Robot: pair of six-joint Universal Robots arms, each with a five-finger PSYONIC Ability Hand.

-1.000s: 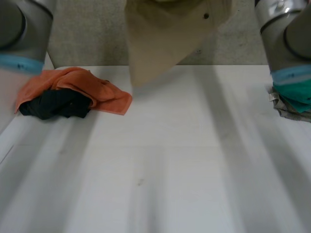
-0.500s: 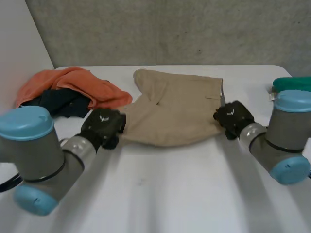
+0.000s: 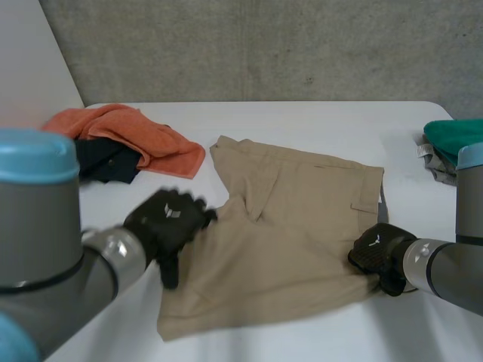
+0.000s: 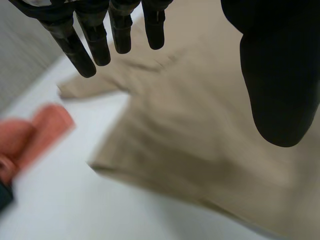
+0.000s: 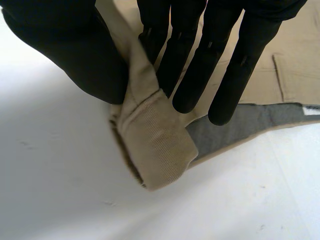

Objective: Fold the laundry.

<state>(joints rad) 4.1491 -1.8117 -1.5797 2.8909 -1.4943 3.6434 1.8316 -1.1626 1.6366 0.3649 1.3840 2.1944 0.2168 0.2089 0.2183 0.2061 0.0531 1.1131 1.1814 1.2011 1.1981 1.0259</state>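
Fingers [image 5: 186,75] on creased tan shorts [image 3: 294,226]

The shorts [image 3: 287,226] lie centred on the table [image 3: 317,121], a clothes heap [image 3: 128,134] far left, a stack [image 3: 451,142] far right.

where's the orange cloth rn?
In the head view, the orange cloth lies at the table's far left, draped over a black garment, beside the khaki shorts.

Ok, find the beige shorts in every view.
Head view: shorts spread mid-table.
Left wrist view: lying beneath the open left hand.
Right wrist view: a corner pinched by the right hand.
Shared landmark: the white table.
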